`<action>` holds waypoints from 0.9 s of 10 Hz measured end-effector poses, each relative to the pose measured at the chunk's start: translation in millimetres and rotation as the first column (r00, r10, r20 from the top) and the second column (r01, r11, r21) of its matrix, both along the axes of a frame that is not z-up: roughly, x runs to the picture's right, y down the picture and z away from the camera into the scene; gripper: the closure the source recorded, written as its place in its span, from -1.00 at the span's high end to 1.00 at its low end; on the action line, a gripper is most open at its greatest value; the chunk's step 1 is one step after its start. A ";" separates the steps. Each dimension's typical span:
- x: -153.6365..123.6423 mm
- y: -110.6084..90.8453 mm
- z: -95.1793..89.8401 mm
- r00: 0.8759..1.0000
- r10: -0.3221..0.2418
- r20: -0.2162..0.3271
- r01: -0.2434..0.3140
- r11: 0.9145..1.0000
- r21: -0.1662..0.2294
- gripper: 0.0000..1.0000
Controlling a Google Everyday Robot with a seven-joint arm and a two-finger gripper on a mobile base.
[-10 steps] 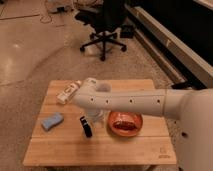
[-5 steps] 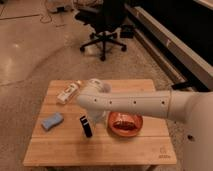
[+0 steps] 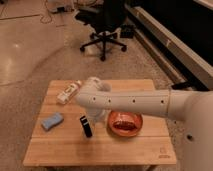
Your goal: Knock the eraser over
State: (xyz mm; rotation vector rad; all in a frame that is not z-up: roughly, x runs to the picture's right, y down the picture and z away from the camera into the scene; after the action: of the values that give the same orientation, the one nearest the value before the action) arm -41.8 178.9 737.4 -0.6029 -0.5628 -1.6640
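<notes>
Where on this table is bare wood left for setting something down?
Free: the table front strip below the eraser and sponge, and the back right corner. Crowded: the middle, where the gripper hangs between eraser, bowl and white bottle.

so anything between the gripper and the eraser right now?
Nothing visible. The eraser stands upright on the table, and the gripper hangs just right of its top, below the arm's elbow. The sponge lies off to the left, the bottle behind, the bowl to the right; none sits in the gap.
</notes>
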 end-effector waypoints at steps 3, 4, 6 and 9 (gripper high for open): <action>3.4 -0.6 3.3 1.000 0.005 -0.003 -0.005 1.000 0.005 -0.17; -0.8 -1.3 4.4 1.000 -0.003 0.011 0.003 1.000 0.000 -0.17; -8.1 -0.8 4.4 1.000 -0.010 0.017 0.010 1.000 -0.004 -0.17; -16.7 0.8 4.0 1.000 -0.002 0.014 0.002 1.000 -0.002 -0.17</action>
State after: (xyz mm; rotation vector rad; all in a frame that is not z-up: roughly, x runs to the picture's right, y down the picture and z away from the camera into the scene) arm -58.5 179.7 741.4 -0.5938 -0.5748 -1.6709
